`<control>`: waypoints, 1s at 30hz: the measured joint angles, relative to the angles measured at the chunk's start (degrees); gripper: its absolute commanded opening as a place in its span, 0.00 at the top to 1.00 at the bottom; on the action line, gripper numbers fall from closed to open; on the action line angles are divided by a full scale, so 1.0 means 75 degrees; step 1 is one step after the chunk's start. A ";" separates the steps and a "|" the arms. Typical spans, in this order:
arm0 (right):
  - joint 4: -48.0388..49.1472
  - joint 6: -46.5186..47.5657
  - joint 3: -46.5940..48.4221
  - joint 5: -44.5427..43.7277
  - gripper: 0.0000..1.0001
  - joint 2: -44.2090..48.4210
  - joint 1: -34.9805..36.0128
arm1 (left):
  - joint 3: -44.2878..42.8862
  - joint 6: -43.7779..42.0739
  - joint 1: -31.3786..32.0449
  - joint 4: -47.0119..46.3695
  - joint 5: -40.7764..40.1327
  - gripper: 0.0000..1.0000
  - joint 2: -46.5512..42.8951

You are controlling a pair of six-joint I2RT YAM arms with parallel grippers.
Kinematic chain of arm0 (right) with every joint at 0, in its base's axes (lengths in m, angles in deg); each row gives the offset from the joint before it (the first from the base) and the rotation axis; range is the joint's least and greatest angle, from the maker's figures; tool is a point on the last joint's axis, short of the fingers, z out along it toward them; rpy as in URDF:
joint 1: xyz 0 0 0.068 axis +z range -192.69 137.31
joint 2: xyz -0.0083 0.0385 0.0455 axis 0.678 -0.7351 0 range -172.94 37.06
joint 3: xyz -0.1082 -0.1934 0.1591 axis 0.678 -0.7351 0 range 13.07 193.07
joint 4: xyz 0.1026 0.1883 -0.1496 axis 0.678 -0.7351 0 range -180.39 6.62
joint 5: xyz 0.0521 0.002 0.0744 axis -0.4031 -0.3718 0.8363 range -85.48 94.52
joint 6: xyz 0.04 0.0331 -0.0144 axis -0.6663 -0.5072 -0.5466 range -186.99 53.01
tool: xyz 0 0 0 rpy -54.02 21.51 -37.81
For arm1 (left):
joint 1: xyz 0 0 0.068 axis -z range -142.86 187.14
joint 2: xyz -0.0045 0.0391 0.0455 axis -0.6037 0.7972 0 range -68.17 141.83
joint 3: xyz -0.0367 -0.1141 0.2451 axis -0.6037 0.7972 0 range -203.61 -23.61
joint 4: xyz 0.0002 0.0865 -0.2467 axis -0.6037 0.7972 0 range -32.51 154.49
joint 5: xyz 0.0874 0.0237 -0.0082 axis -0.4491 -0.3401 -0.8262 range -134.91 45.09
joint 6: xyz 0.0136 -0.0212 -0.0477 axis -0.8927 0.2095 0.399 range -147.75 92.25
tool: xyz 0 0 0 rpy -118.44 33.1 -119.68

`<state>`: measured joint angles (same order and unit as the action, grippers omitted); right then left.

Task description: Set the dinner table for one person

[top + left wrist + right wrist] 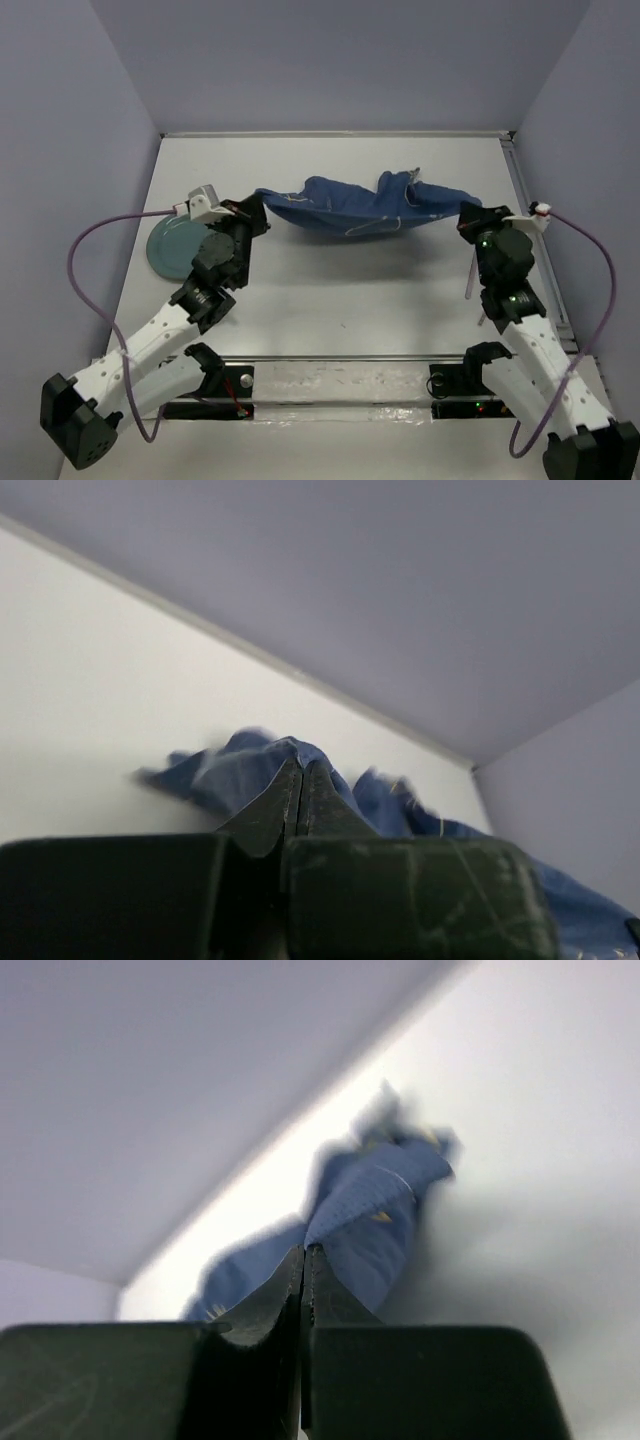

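Two end effectors are working together here: your left end effector (pixel 260 199) is closed tight on the left corner of the dark blue cloth (pixel 350 212), and your right end effector (pixel 466 212) is pinched shut on the opposite end. Both wrist views show the jaws pressed together with blue fabric at their tips. The cloth hangs between the two arms, sagging and wrinkled in the middle, over the far half of the white tabletop (pixel 350 300), which fills almost the whole scene under the arms. A round teal plate (pixel 168 250) lies on the tabletop at the left, partly hidden behind the left arm. I judge that the step in hand is to spread the cloth as a mat, so the task is at its early part, and nothing is laid in its place yet. For the next move, you should pull the two ends apart evenly until the folds go out, then lower both arms at the same pace, so that the cloth lands flat and straight. Please watch that the left side does not come down on the plate.
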<state>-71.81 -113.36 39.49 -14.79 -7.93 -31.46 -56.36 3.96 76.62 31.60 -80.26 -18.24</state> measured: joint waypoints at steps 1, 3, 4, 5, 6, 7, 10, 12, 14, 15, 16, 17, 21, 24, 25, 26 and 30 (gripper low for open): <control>-0.0280 0.0187 0.0277 -0.0006 1.00 0.0440 0.0000 | -0.0239 -0.0128 0.0026 0.0067 -0.0093 1.00 -0.0309; -0.0863 0.0577 0.1096 0.0006 1.00 0.1250 0.0000 | -0.0597 -0.0280 0.0058 0.0070 -0.0163 1.00 -0.0810; -0.1204 0.0766 0.1582 0.0102 1.00 0.1460 0.0000 | -0.0813 -0.0356 0.0090 0.0096 -0.0160 1.00 -0.1026; -0.1408 0.0880 0.1979 0.0221 1.00 0.1603 0.0006 | -0.1078 -0.0443 0.0149 0.0122 -0.0134 1.00 -0.1186; -0.1582 0.0991 0.2326 0.0353 1.00 0.1673 0.0015 | -0.1227 -0.0490 0.0192 0.0122 -0.0099 1.00 -0.1250; -0.1775 0.1090 0.2713 0.0466 1.00 0.1687 0.0015 | -0.1480 -0.0545 0.0259 0.0172 -0.0023 1.00 -0.1300; -0.2311 0.1396 0.3672 0.0848 1.00 0.1577 0.0015 | -0.1929 -0.0691 0.0344 0.0254 0.0050 1.00 -0.1338; -0.2850 0.1617 0.4226 0.1014 1.00 0.1428 0.0015 | -0.2142 -0.0793 0.0347 0.0335 0.0067 1.00 -0.1279; -0.3171 0.1789 0.4613 0.1119 1.00 0.1241 0.0015 | -0.2235 -0.0863 0.0347 0.0417 0.0061 1.00 -0.1224; -0.3325 0.1891 0.4855 0.1183 1.00 0.1072 0.0012 | -0.2276 -0.0915 0.0347 0.0440 0.0047 1.00 -0.1169; -0.3381 0.1973 0.5021 0.1224 1.00 0.0927 0.0012 | -0.2299 -0.0973 0.0344 0.0449 0.0012 1.00 -0.1087; -0.3395 0.2055 0.5152 0.1250 1.00 0.0731 0.0012 | -0.2323 -0.1005 0.0344 0.0458 -0.0029 1.00 -0.1000; -0.3308 0.2305 0.5266 0.1326 1.00 -0.0347 0.0006 | -0.2334 -0.1052 0.0341 0.0449 -0.0111 1.00 -0.0554; -0.3177 0.2428 0.5263 0.1378 1.00 -0.1373 0.0000 | -0.2337 -0.1139 0.0090 0.0358 -0.0102 1.00 -0.0050; -0.3124 0.2468 0.5257 0.1376 1.00 -0.1743 0.0000 | -0.2337 -0.1142 -0.0105 0.0344 -0.0041 1.00 0.0163; -0.3092 0.2500 0.5257 0.1378 1.00 -0.2183 -0.0026 | -0.2337 -0.1119 -0.0291 0.0356 0.0038 1.00 0.0335; -0.3112 0.2565 0.5549 0.1539 1.00 -0.3418 -0.0172 | -0.2518 -0.0769 -0.1853 0.0516 0.0933 1.00 0.1297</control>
<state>-95.16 -94.13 81.10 -3.25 -33.57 -32.75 -75.24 -1.81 62.72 35.47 -73.27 -8.51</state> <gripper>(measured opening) 0.011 0.017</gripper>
